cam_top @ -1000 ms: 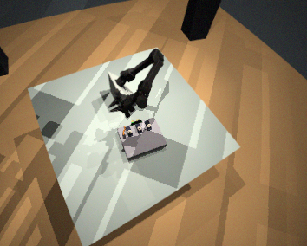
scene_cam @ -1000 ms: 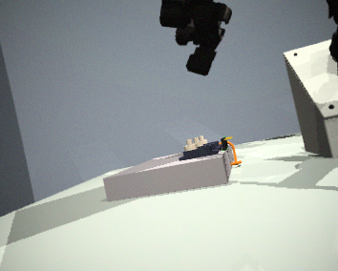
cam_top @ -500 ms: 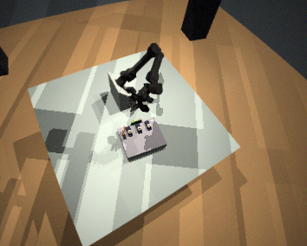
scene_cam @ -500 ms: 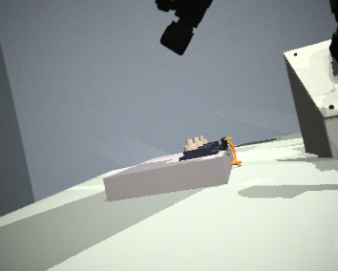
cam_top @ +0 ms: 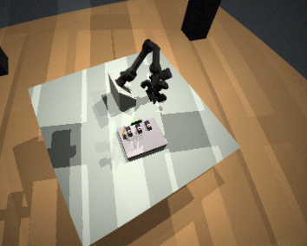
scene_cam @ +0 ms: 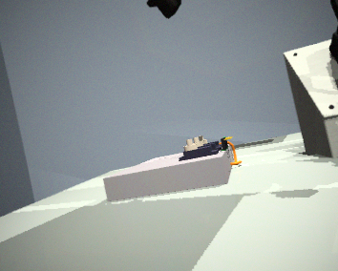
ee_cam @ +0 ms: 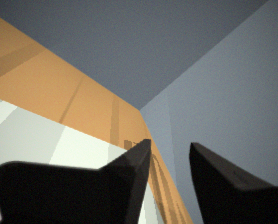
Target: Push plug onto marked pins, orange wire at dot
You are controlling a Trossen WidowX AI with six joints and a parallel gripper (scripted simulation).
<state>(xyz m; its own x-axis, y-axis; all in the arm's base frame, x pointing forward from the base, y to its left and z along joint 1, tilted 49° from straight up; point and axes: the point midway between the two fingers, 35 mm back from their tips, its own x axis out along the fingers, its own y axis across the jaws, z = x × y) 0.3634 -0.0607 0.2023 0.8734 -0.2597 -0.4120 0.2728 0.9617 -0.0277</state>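
Observation:
The printed holder (cam_top: 145,142) (scene_cam: 167,180) is a pale pinkish block with several dark servo bodies on top near one edge. An orange wire (cam_top: 124,131) (scene_cam: 234,152) runs over that edge and down beside the holder. A small green and yellow band (cam_top: 136,122) marks the pin row. The plug and single pins are too small to tell apart. My gripper (ee_cam: 170,147) is partly open with nothing between its fingertips. It is away from the holder, above the table on the base side in the top view, and faces the room past the table.
The black arm (cam_top: 155,58) folds beside its pale wedge-shaped base mount (cam_top: 123,99) (scene_cam: 310,91), behind the holder's pin side. A dark arm part (scene_cam: 166,7) hangs at the top of the exterior view. The table edge shows in the wrist view, with wooden floor (ee_cam: 90,100) beyond.

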